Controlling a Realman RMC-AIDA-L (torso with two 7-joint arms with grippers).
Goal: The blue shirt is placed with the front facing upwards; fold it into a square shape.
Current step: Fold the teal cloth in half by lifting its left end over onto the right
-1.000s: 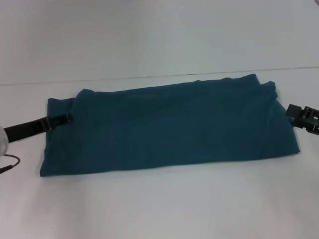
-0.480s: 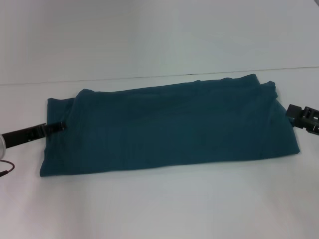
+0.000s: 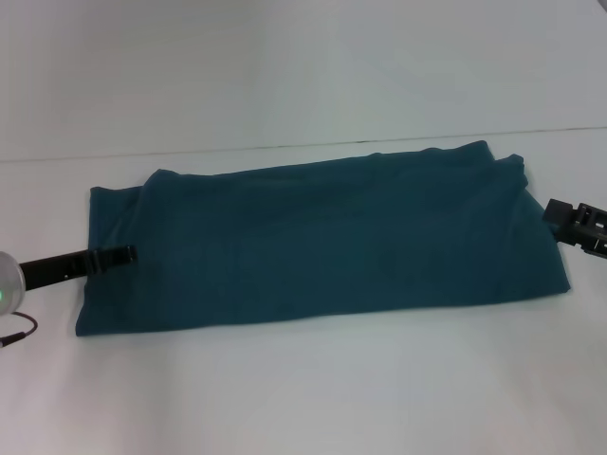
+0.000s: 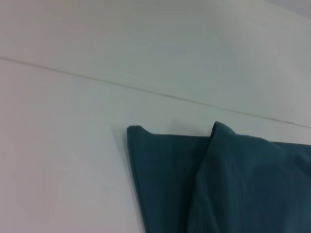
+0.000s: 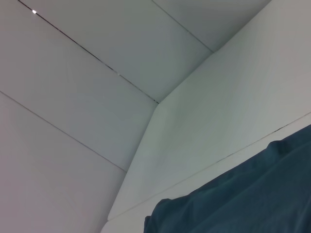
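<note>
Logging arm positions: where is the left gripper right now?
In the head view, the left gripper lies low at the blue shirt's left edge, over the white table.

Bare lab setup: plain white table (image 3: 303,398), white panelled walls (image 5: 73,97).

Right gripper (image 3: 577,227) cut off by head view's edge; finger state not discernible. Blue shirt (image 3: 322,237) lettering hidden, plain side up. Shirt cropped in both wrist views.

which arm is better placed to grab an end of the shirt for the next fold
Left, probably. The left end effector already lies over the left end of the blue shirt, while the right end effector sits just off its right edge.
</note>
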